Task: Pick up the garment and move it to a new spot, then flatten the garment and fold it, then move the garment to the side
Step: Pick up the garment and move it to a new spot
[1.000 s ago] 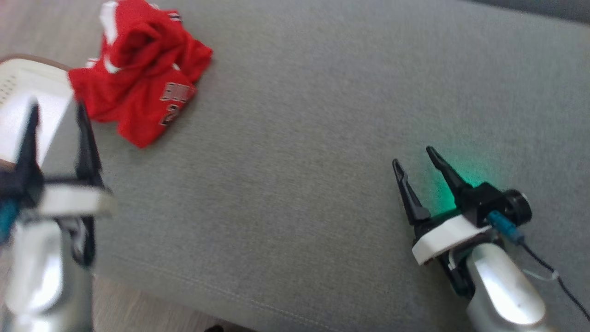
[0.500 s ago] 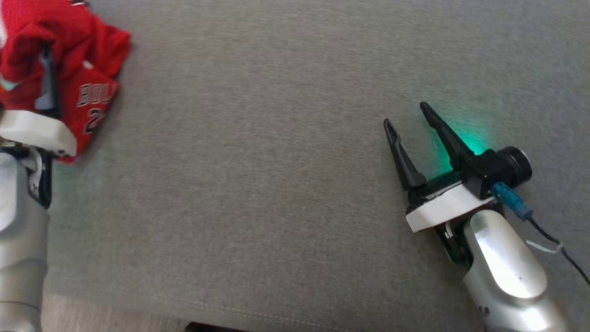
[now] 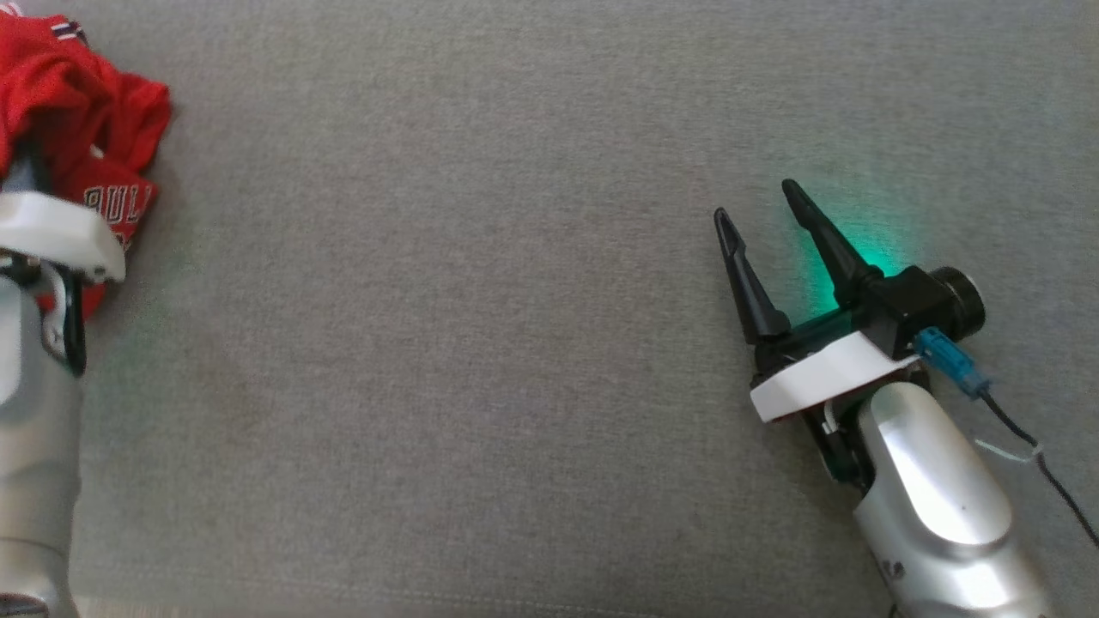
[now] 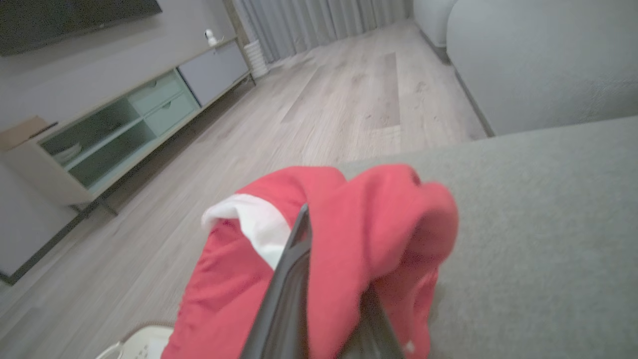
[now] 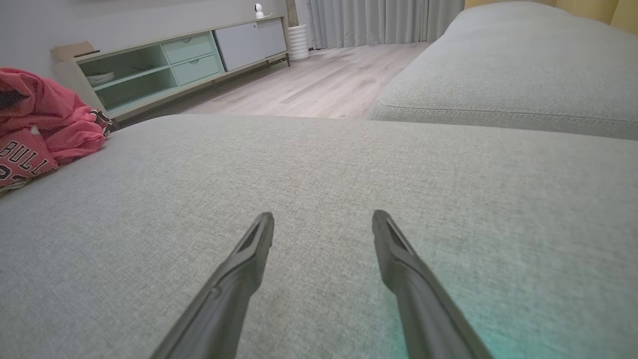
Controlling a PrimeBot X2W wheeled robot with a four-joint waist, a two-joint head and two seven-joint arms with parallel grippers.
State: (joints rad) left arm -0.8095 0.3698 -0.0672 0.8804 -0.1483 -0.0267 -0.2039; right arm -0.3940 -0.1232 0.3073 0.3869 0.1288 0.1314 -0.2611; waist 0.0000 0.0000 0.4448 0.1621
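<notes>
The garment [image 3: 94,112] is a crumpled red jersey with white trim and lettering, lying at the far left end of the grey sofa cushion [image 3: 481,343]. My left gripper [image 3: 34,163] reaches into it from below, its dark fingers buried in the cloth. In the left wrist view a red fold of the garment [image 4: 359,234] is pinched between the fingers of the left gripper [image 4: 324,259], which is shut on it. My right gripper [image 3: 755,202] rests low over the cushion at the right, open with nothing between its fingers. The right wrist view shows the right gripper [image 5: 323,217] the same way, with the garment [image 5: 45,124] far to its left.
The cushion's edge runs just beyond the garment, with wooden floor [image 4: 349,99] past it. A low cabinet [image 5: 174,60] stands along the wall. A second grey cushion [image 5: 498,75] lies beyond the right gripper. A white object [image 4: 139,344] sits below the garment by the cushion's edge.
The head camera has swung, shifting the whole picture. My left gripper went from open beside the garment into the cloth and shut on a fold. The right gripper stayed open.
</notes>
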